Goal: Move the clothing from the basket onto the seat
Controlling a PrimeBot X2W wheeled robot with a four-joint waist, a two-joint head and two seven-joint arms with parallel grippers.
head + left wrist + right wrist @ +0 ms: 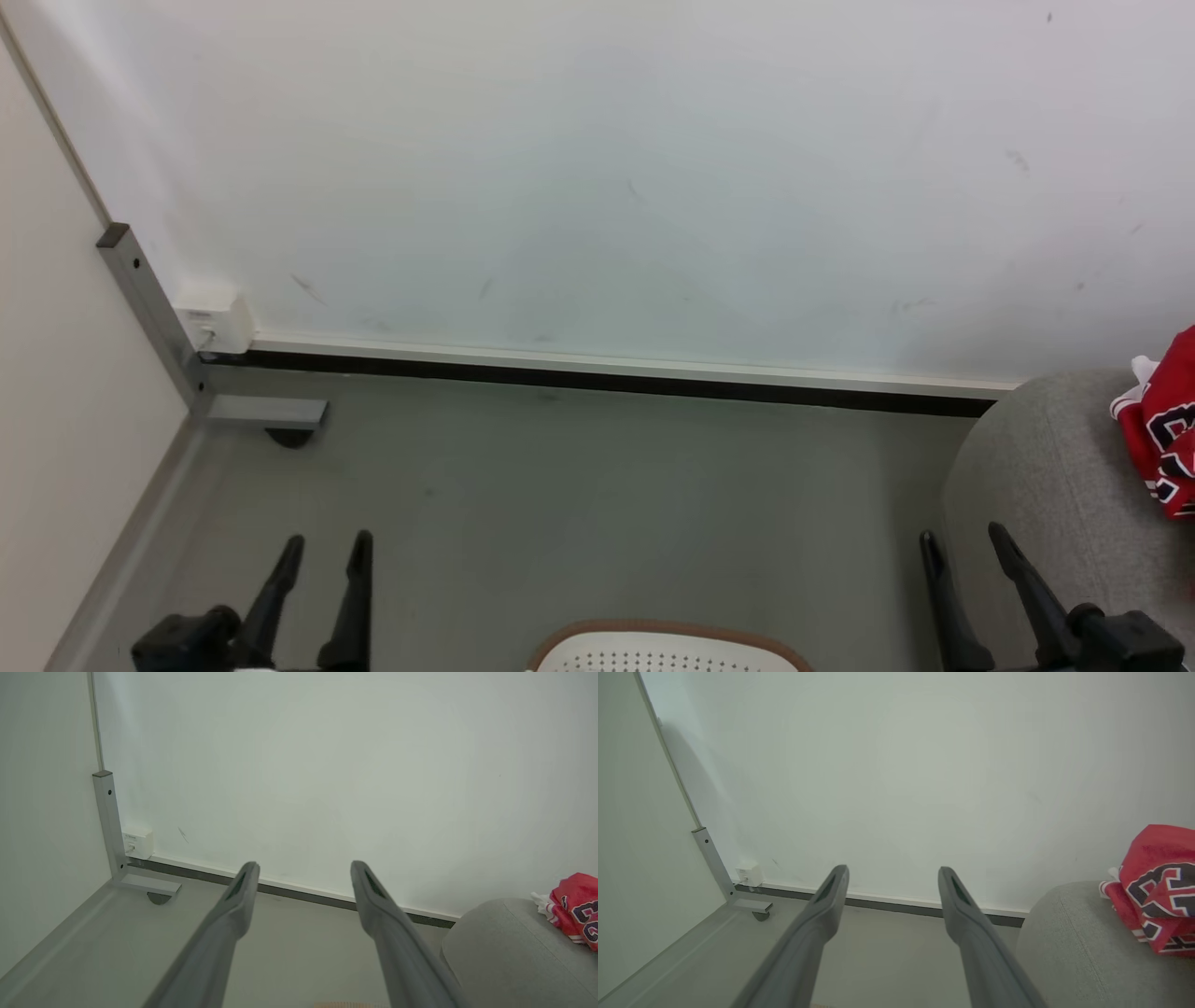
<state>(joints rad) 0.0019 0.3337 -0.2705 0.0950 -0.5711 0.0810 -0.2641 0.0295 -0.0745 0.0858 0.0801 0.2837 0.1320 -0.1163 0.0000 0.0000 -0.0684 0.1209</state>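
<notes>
Clothing (1167, 434), bright red with white trim and part of a dark number, lies bunched on the grey seat (1036, 485) at the right edge of the head view, so at least part of the job looks done. The white basket (653, 651) with its brown rim sits on the grey floor (560, 485) straight ahead of the robot, between its two arms. Just the basket's far edge is visible, so it cannot be told whether more garments lie inside.

The left gripper (329, 539) at lower left and the right gripper (962, 534) at lower right each have two dark fingers spread wide, holding nothing and pointing toward a plain pale wall (597, 187). That open stance on either side of the basket reads as a ready pose, with the arms kept clear of the basket's mouth and of the seat. The right gripper is just beside the seat's rounded corner, apart from the red fabric.

A grey metal post (149, 299) and a small white wall box (217, 322) stand in the far left corner, well apart from everything else.
</notes>
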